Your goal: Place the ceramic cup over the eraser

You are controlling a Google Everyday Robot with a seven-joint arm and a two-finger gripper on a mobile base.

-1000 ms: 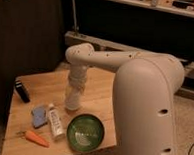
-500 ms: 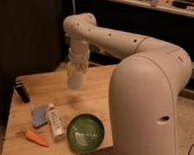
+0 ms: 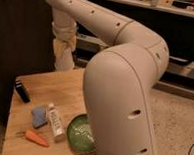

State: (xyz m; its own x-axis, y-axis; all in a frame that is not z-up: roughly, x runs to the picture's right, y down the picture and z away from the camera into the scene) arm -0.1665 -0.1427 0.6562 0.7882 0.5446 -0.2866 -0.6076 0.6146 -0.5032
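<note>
The ceramic cup (image 3: 65, 60) is a small whitish tapered cup. It hangs in my gripper (image 3: 63, 45), well above the back of the wooden table (image 3: 59, 92). The gripper is shut on the cup's upper part and points downward from the arm's end. The eraser (image 3: 22, 91) is a small black oblong block lying near the table's left edge. It is to the left of the cup, below it, and well apart from it.
A pale blue pad (image 3: 38, 115), a white printed tube (image 3: 55, 121) and an orange carrot (image 3: 36, 138) lie at the table's front left. A green bowl (image 3: 81, 133) sits at the front, partly behind my arm's large white body (image 3: 124, 94). A dark wall stands behind.
My gripper has risen with the cup in it, from just above the tabletop to well above it. The eraser and the other things on the table have not moved.
</note>
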